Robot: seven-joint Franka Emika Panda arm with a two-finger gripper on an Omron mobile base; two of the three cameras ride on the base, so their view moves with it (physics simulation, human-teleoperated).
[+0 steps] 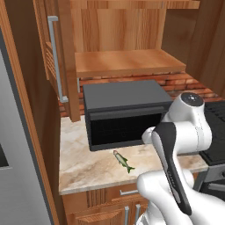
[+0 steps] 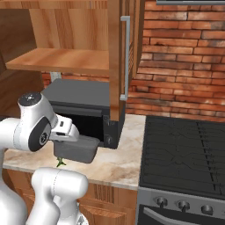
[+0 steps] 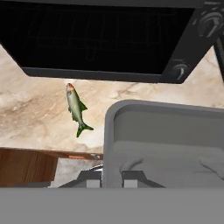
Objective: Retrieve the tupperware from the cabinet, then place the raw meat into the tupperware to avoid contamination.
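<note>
My gripper [image 3: 110,179] is shut on the left wall of the dark grey tupperware [image 3: 166,144], one finger on each side of the rim. The tub [image 2: 77,149] hangs under the hand [image 2: 66,130], low over the marble counter in front of the microwave. The raw meat, a small greenish-grey fish [image 3: 76,109], lies on the counter just left of the tub, apart from it; I also see the fish [image 1: 123,161] near the counter's front edge. The cabinet [image 1: 127,61] stands open above, its wooden shelf bare.
The black microwave [image 1: 127,112] sits at the back of the counter [image 1: 83,169]. The open cabinet doors [image 1: 59,57] [image 2: 125,57] hang out over the counter on both sides. A black stove [image 2: 184,154] lies to the right. Drawers run below the counter edge.
</note>
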